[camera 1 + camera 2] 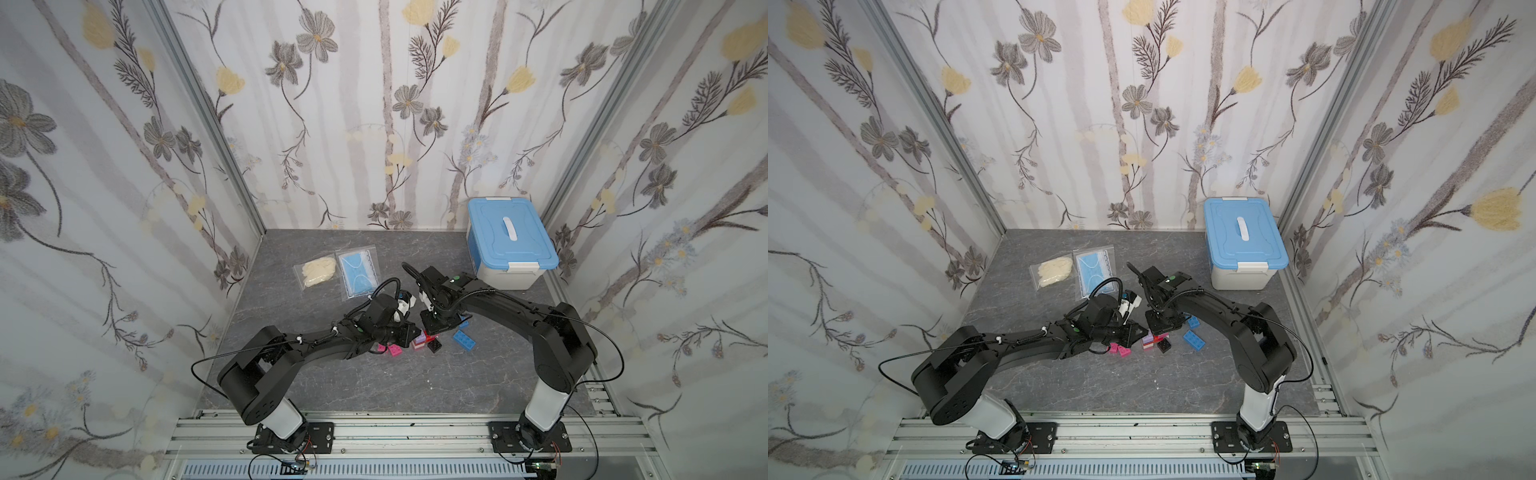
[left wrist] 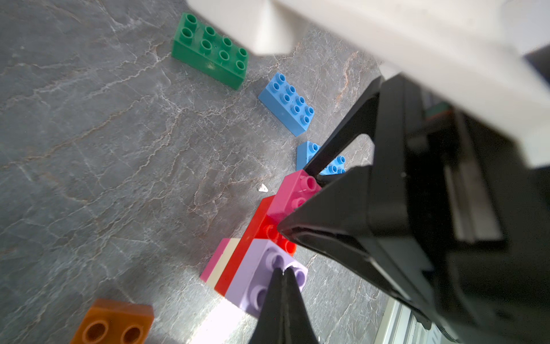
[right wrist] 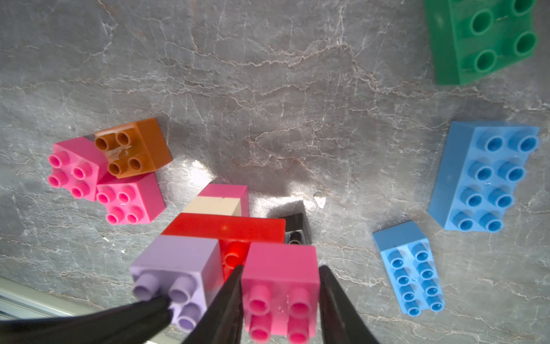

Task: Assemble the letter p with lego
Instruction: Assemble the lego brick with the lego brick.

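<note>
The lego build (image 1: 419, 338) stands mid-table: pink, cream (image 3: 214, 206) and a long red brick (image 3: 226, 229) stacked, with a lavender brick (image 3: 178, 262) and a pink brick (image 3: 278, 297) side by side on top. My left gripper (image 2: 282, 269) is shut, its tips resting on the lavender brick (image 2: 256, 274). My right gripper (image 3: 281, 269) straddles the pink brick, jaws a little open and close along its sides. A black brick (image 3: 296, 226) lies in front of the build. Loose pink (image 3: 128, 199), orange (image 3: 134, 146), blue (image 3: 482, 175) and green (image 3: 482, 38) bricks lie around it.
A white box with a blue lid (image 1: 511, 241) stands at the back right. Two clear bags, one with gloves (image 1: 318, 270) and one with a blue mask (image 1: 359, 270), lie at the back left. Papered walls close in three sides.
</note>
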### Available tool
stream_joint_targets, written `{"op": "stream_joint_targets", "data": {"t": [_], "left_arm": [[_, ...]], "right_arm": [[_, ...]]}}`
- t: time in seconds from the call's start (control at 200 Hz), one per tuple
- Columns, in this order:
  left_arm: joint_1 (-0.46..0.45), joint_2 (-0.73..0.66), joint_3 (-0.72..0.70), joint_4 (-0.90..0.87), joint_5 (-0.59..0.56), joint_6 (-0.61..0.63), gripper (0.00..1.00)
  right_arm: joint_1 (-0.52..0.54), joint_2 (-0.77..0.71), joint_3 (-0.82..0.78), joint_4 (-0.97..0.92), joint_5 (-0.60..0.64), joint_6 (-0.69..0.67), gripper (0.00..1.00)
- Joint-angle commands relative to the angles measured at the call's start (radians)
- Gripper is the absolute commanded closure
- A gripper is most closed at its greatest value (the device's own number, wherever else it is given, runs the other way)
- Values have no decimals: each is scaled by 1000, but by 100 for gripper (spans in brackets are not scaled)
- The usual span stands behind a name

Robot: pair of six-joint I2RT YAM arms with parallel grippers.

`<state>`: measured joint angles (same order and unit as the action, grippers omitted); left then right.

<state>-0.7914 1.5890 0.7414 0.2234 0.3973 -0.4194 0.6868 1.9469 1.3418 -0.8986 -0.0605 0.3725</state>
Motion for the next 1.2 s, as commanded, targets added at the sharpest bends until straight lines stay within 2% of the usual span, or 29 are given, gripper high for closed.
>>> {"op": "stream_joint_targets", "data": {"t": [0.0,0.28,0.62,0.844,1.194], "left_arm": [[0,19,-28,-348,-78,-7,100],[0,22,-33,-349,-80,-5,100],[0,22,-5,-362,-90,9,100],[1,27,101,-415,-101,40,100],[-3,15,316,-488,-60,89,100]], "right_arm": [[2,-8,3,-16,-16,-2,56],[0,-50,19,-41,-3,-2,53],[-27,-223,14,-97,40,-3,47],[-68,-306,-41,-94,45,-13,47],[-88,-339,-101,-67,34,-20,47]]}}
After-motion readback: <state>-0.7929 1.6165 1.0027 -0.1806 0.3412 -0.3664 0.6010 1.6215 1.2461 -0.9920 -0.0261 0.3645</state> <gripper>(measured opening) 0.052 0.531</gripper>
